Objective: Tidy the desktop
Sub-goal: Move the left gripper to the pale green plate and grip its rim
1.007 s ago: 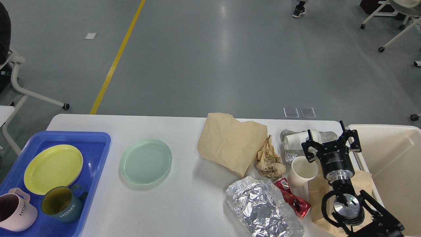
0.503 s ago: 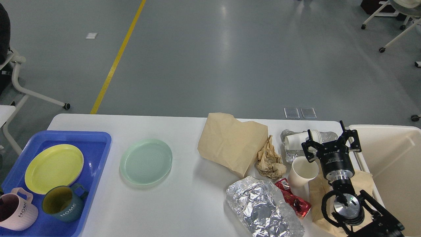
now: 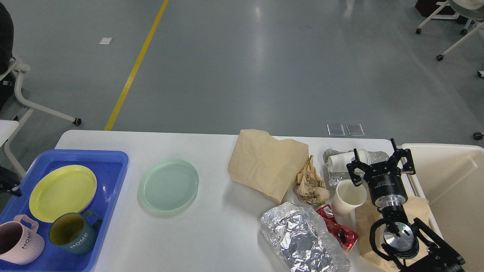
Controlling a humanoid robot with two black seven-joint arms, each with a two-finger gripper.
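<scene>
The white desktop (image 3: 219,234) carries a pale green plate (image 3: 168,185) left of centre. Rubbish crowds its right part: a brown paper bag (image 3: 266,162), crumpled brown paper (image 3: 310,185), a large foil wad (image 3: 302,238), a crushed red can (image 3: 340,230), an upright paper cup (image 3: 349,196) and a paper cup lying on its side (image 3: 340,160). My right gripper (image 3: 378,160) is open with nothing between its fingers, just right of the upright cup and over the lying cup's far end. A dark part of my left arm (image 3: 7,181) shows at the left edge; its fingers cannot be told apart.
A blue tray (image 3: 113,158) at the left holds a yellow plate (image 3: 62,192), a pink mug (image 3: 17,241) and a teal mug (image 3: 72,236). A beige bin (image 3: 453,189) stands off the table's right end. Flat brown paper (image 3: 365,223) lies under my right arm.
A dark part of my left arm has come into view at the left edge beside the tray. My right gripper and the rubbish have not moved.
</scene>
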